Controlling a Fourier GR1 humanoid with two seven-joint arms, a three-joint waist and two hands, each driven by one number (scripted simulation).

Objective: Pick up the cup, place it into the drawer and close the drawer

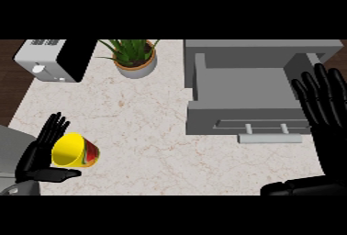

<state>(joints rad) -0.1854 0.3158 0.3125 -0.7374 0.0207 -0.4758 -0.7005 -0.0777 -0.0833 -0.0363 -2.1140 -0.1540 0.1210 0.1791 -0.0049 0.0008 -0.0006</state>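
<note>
**Other things on the counter**

A potted plant (134, 55) with long green leaves stands in a light grey pot near the back edge of the pale marble counter (149, 119). To its left, at the back left corner, stands a grey and black toaster (53, 59). Plant and toaster are apart.
</note>
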